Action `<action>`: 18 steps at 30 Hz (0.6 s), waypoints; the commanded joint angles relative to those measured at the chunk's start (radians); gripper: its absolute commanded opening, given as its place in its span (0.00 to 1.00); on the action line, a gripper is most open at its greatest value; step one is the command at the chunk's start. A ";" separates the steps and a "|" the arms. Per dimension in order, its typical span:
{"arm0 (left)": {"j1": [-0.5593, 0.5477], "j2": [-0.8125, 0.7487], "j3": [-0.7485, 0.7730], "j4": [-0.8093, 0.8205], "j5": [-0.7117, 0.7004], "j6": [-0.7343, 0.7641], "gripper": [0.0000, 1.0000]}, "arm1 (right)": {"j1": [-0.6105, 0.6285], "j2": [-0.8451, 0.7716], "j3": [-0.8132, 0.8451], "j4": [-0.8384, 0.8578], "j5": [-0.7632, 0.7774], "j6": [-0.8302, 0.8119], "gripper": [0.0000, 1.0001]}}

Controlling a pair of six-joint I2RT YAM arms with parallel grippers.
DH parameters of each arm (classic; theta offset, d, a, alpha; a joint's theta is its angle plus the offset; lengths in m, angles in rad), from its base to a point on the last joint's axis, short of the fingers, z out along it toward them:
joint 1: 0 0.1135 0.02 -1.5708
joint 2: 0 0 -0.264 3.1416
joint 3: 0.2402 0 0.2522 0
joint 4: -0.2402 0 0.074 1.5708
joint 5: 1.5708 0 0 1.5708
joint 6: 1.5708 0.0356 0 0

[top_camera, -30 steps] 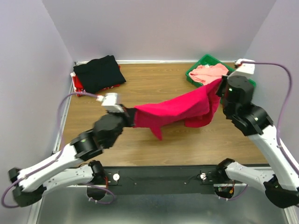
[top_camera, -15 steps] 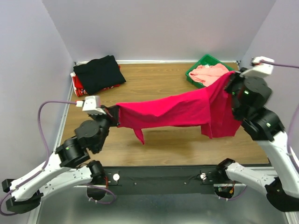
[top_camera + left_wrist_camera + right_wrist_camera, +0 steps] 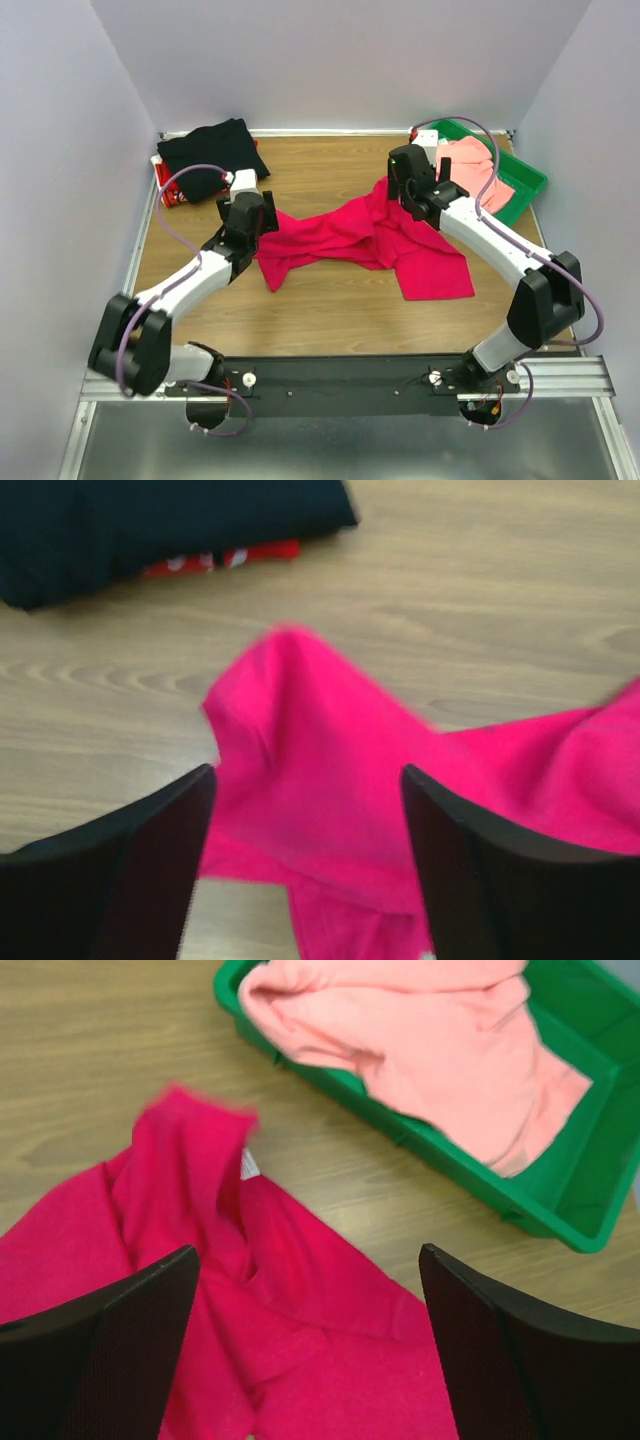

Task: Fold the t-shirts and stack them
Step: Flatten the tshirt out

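Observation:
The crimson-magenta t-shirt (image 3: pixel 370 235) lies rumpled on the wooden table, held by neither gripper. My left gripper (image 3: pixel 266 211) hovers open over its left end; in the left wrist view the cloth (image 3: pixel 330 780) lies below the spread fingers of that gripper (image 3: pixel 306 810). My right gripper (image 3: pixel 400 193) stands open above the shirt's far edge (image 3: pixel 300 1340), with nothing between the jaws of that gripper (image 3: pixel 308 1270). A black t-shirt (image 3: pixel 212 155) lies folded at the back left. A salmon-pink t-shirt (image 3: pixel 468 165) lies bunched in the green tray (image 3: pixel 527 180).
Under the black shirt (image 3: pixel 150 520) a red cloth with white marks (image 3: pixel 168 186) sticks out. The green tray (image 3: pixel 560 1210) with the pink shirt (image 3: pixel 430 1040) stands at the back right corner. Walls close the table on three sides.
Both grippers have opened and let go of the crimson shirt, which was stretched in the air between them and now lies on the table. Both arms have reached forward and down.

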 commanded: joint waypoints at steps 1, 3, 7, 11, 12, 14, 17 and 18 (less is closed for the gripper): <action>0.033 0.161 0.023 0.059 0.008 0.011 0.88 | -0.009 -0.019 -0.046 0.035 -0.120 0.048 0.98; 0.066 0.164 0.023 0.065 0.019 0.006 0.90 | -0.009 -0.036 -0.106 0.035 -0.165 0.060 0.98; 0.141 0.141 0.006 0.076 0.126 -0.012 0.90 | -0.009 -0.108 -0.224 0.037 -0.268 0.072 0.96; 0.200 0.165 0.017 -0.008 0.197 -0.076 0.88 | -0.009 -0.146 -0.301 0.035 -0.283 0.098 0.92; 0.208 0.176 0.014 -0.020 0.192 -0.093 0.88 | -0.009 -0.148 -0.308 0.035 -0.285 0.103 0.92; 0.235 0.176 -0.004 -0.054 0.183 -0.141 0.87 | -0.009 -0.158 -0.321 0.035 -0.291 0.115 0.92; 0.254 0.146 -0.030 -0.070 0.182 -0.211 0.81 | -0.009 -0.161 -0.321 0.035 -0.303 0.121 0.92; 0.254 0.121 -0.037 -0.095 0.174 -0.228 0.78 | -0.009 -0.163 -0.321 0.035 -0.308 0.121 0.92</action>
